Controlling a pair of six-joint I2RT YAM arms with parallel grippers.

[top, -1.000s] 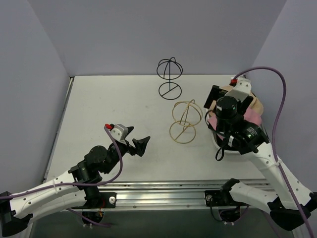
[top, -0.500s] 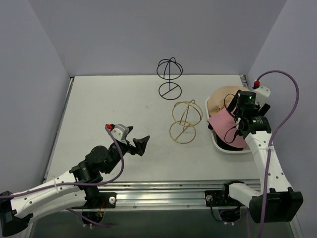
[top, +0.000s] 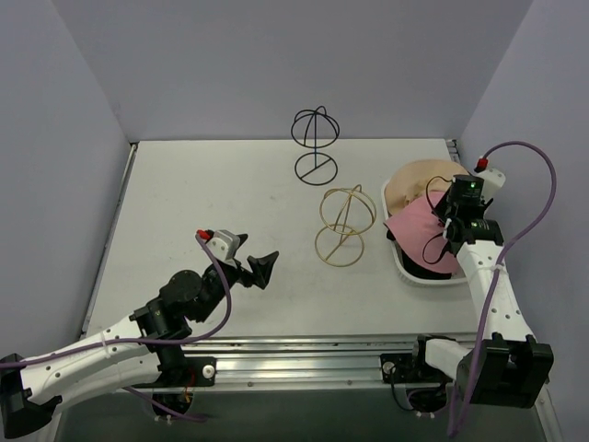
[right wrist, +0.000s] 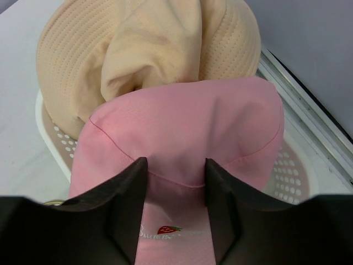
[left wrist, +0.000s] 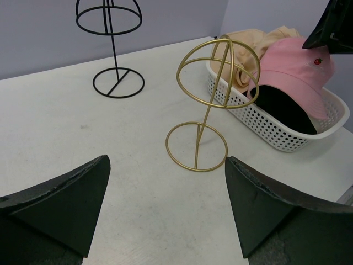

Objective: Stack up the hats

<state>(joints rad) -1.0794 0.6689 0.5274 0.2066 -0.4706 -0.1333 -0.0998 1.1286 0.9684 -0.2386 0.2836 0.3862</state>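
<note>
Where the pink hat [top: 416,224] sat in the tray [top: 398,259], its far edge was raised and pinched in the jaws of the right gripper [top: 444,210]. On the right wrist camera, both fingers pressed against the pink cloth with a fold of it between them, and a small strawberry mark showed just below the grip. The left wrist camera showed the hat sloping down from the gripper toward the tray's near wall, brim low.

Just behind it, the tan hat [top: 414,184] lay crumpled at the far end of the same tray, touching the pink one and partly covered by it. Its crown was folded over on itself and its brim spilled over the tray's far rim. Under the pink brim sat a black cap [left wrist: 284,113], mostly hidden, with no logo showing. Whether a fourth hat lay in the tray I could not tell.

This white, perforated tray stood at the right side of the table [top: 202,193], close to the right wall.

Left of the tray, near but not touching, a gold frame [top: 347,214] stood upright on its ring base. Farther back, well apart from it, stood a black frame [top: 315,129], also upright. Neither frame carried a hat.

At the near left, the left gripper [top: 253,258] hung high over the table, jaws wide apart and holding nothing, pointed toward the gold frame.
</note>
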